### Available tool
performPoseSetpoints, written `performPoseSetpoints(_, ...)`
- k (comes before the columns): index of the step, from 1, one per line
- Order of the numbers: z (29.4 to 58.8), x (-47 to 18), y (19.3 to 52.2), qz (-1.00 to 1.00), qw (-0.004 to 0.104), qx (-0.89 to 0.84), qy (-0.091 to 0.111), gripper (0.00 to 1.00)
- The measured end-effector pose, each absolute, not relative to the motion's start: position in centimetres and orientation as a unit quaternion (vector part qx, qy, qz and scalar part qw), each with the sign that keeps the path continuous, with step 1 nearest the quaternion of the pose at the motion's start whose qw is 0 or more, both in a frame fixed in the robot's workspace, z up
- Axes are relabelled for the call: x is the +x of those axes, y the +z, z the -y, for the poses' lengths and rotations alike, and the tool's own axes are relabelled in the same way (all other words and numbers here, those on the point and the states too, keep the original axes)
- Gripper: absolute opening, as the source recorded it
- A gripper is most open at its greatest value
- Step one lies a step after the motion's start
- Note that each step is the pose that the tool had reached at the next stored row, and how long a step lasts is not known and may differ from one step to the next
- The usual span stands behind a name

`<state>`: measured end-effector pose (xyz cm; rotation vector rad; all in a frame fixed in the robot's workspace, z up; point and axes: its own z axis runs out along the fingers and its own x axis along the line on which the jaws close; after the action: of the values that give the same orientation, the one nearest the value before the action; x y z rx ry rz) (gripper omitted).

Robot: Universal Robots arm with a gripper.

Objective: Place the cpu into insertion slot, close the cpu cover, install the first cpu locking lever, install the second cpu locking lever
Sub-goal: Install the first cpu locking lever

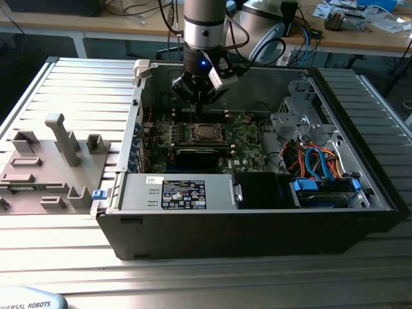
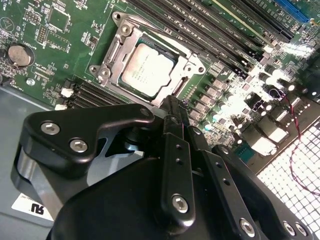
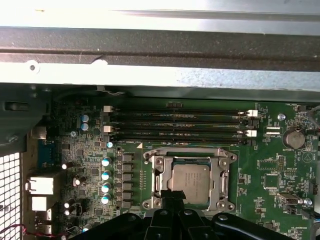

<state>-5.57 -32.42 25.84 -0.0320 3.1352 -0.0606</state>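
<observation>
The cpu, a silver-grey square chip, lies flat in the insertion slot on the green motherboard. The silver cpu cover lies down around it, and the chip shows through its window. The first wrist view shows the cpu framed by the cover in the same way. My gripper is shut, with its black fingers pressed together and nothing visible between them. Its tip sits at the socket's edge, just off the chip. In the exterior view the gripper hangs above the socket. I cannot make out how the locking levers stand.
The open black computer case walls in the motherboard. Long black memory slots run beside the socket. A power supply and a drive bay with coloured cables fill the near side. A grey fixture stands at the exterior view's left.
</observation>
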Motion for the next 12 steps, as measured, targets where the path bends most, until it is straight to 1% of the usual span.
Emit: performPoseSetpoints(12, 32.42, -5.82, 25.84, -1.000, 0.003, -0.010, -0.019, 0.11)
